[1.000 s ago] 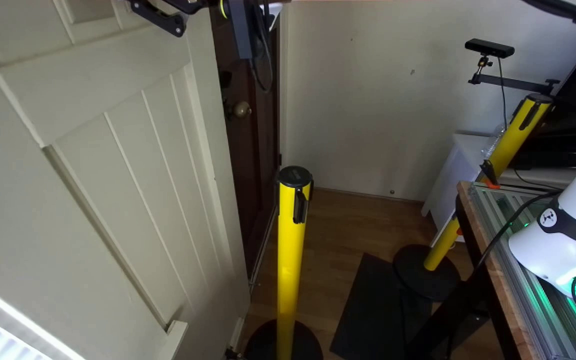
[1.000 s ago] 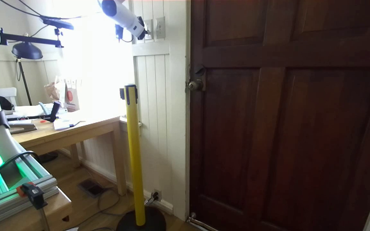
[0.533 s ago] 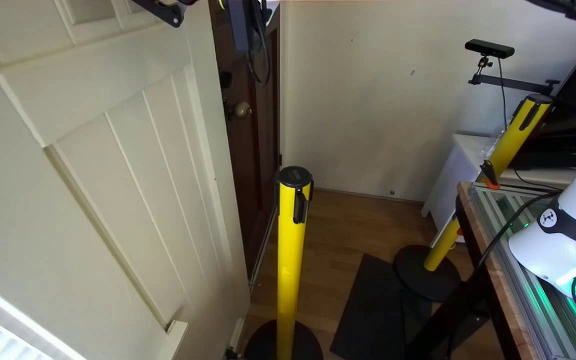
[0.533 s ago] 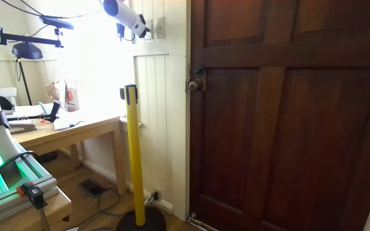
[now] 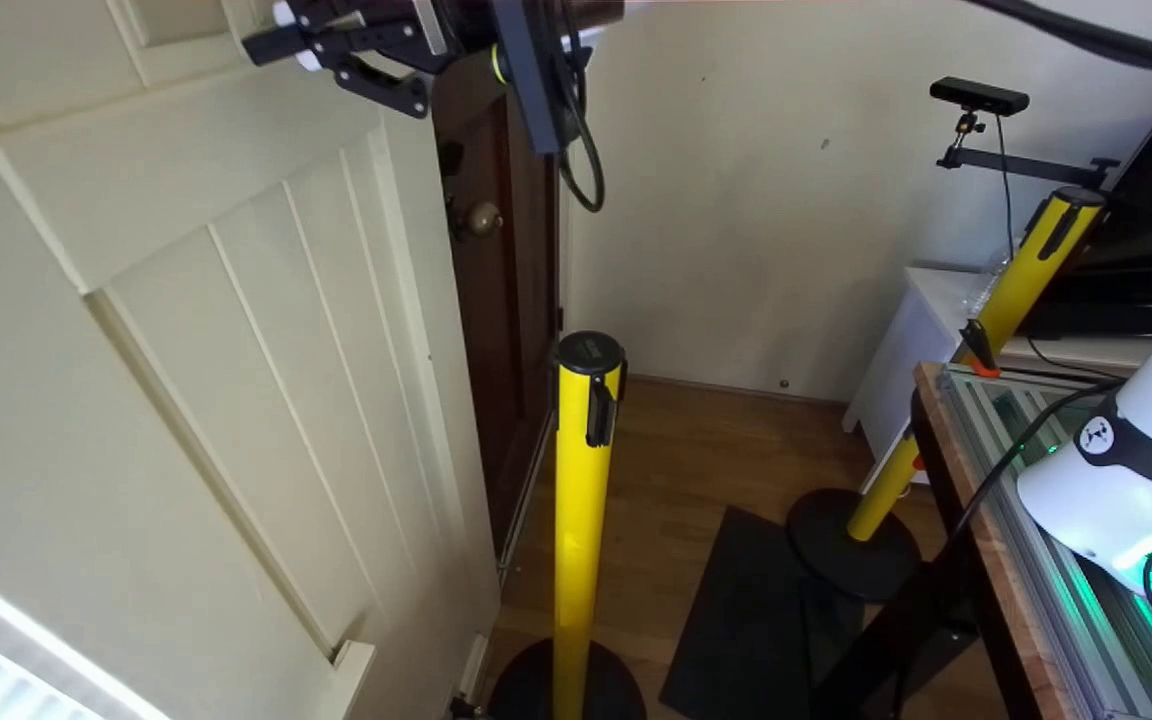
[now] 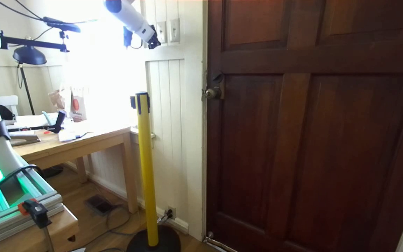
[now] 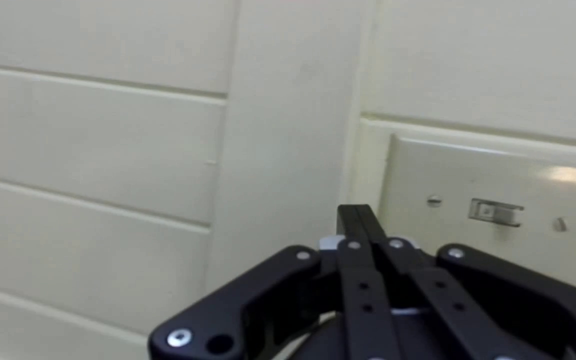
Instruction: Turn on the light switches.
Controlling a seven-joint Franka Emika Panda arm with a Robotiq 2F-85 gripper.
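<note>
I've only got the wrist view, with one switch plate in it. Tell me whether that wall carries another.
Observer: It does: an exterior view shows one switch plate with a second plate beside it.
Operator: Good. My gripper looks shut; report anything standing near that wall.
Observer: A yellow post, its top lower than the gripper in an exterior view.
Operator: Now tell me what adjoins the wall.
Observer: A brown door, apparently closed.

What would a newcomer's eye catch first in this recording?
Probably the bright yellow post mid-picture in an exterior view, then the dark brown panelled door dominating the right half of an exterior view. In the wrist view, shut black fingers show left of a pale light switch.
</note>
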